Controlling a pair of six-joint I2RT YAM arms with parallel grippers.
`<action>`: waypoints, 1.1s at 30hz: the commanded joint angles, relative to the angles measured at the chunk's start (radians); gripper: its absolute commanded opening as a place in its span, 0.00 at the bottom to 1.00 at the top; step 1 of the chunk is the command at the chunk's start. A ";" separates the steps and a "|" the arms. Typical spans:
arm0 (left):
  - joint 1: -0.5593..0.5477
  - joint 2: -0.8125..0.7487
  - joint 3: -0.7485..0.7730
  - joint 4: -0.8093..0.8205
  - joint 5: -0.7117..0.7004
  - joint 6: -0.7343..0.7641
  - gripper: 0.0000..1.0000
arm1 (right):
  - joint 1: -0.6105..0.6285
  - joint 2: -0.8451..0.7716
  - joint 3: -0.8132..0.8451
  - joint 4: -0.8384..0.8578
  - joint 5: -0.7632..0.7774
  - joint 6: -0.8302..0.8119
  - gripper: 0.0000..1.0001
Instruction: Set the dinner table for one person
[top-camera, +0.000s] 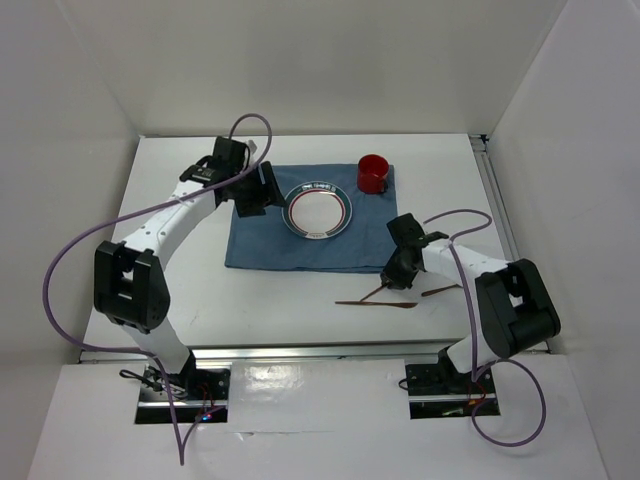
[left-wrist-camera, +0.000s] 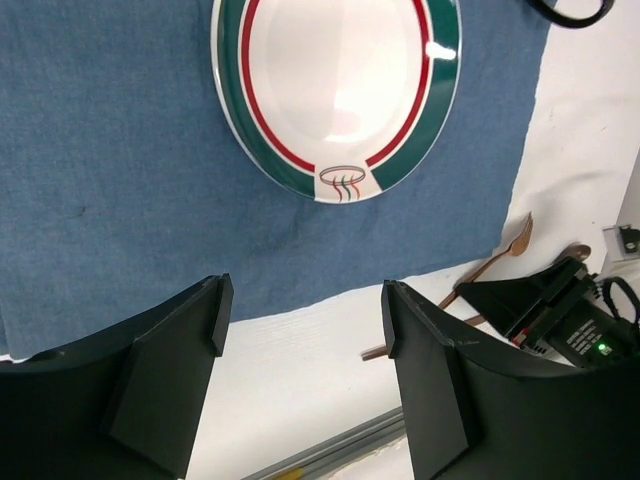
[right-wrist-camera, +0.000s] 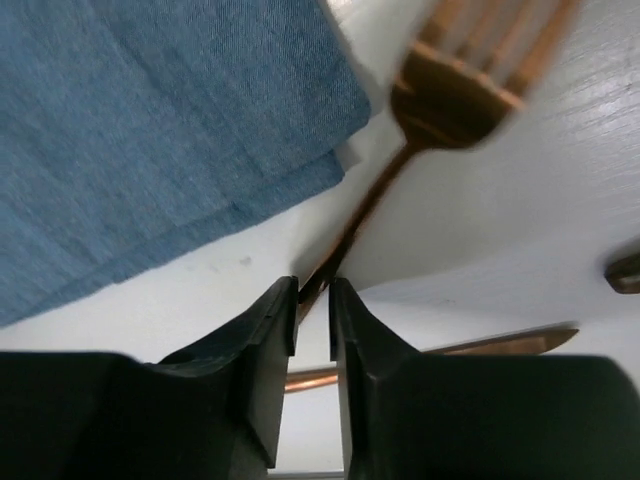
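Observation:
The dinner table (top-camera: 190, 290) is a white top carrying a blue placemat (top-camera: 270, 245). On the mat sit a white plate (top-camera: 318, 210) with a green and red rim and, at the far right corner, a red cup (top-camera: 373, 172). My left gripper (top-camera: 255, 192) hovers at the plate's left side. Its jaws stand open and empty (left-wrist-camera: 305, 315) over the mat's edge, with the plate (left-wrist-camera: 335, 90) ahead. My right gripper (top-camera: 395, 278) is off the mat's near right corner, shut (right-wrist-camera: 313, 295) on the thin handle of a copper fork (right-wrist-camera: 455, 85), whose head is blurred.
Two more copper utensils lie on the white top near the right gripper, one (top-camera: 385, 304) in front of the mat and one (top-camera: 441, 290) to its right. A metal rail (top-camera: 300, 352) runs along the near edge. White walls enclose the sides and back.

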 joint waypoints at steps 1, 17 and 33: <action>-0.009 -0.023 -0.027 -0.034 -0.013 0.017 0.78 | 0.011 0.033 0.005 0.000 0.084 0.049 0.28; -0.009 -0.063 -0.018 -0.062 -0.022 0.045 0.78 | 0.011 -0.076 0.162 -0.146 0.296 0.075 0.00; 0.049 -0.122 0.077 -0.175 -0.125 0.045 0.77 | 0.201 -0.018 0.458 -0.106 0.189 -0.247 0.00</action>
